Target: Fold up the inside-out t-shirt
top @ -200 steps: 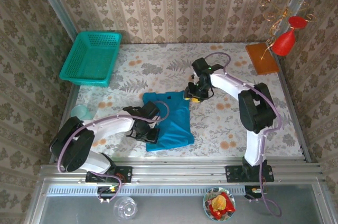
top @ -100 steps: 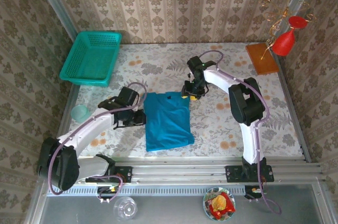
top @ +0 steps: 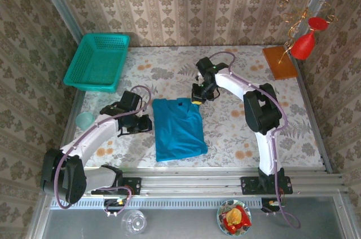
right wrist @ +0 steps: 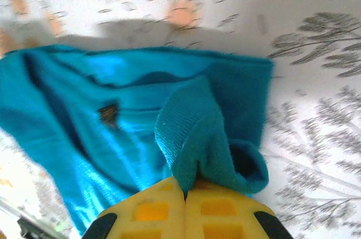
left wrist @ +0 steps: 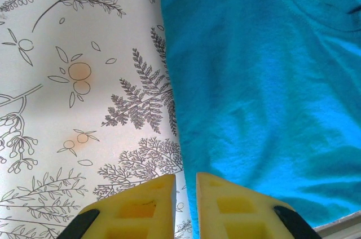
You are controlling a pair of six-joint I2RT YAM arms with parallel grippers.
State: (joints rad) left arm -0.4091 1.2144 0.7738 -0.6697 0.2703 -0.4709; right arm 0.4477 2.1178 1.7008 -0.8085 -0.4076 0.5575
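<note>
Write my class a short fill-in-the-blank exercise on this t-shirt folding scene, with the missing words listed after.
The right tool is ____ on a fold of the t-shirt.
The left tool, beside the t-shirt, holds ____.
The basket stands at the table's far ____ corner.
Missing words: shut; nothing; left.

You ran a left arm [top: 95,135] and right arm [top: 238,85] of white shells between black joints, a thin lilac cable [top: 145,87] looping along each, while left gripper [left wrist: 185,185] and right gripper [right wrist: 185,194] ended in blocky yellow fingers [left wrist: 141,209] with square recesses.
</note>
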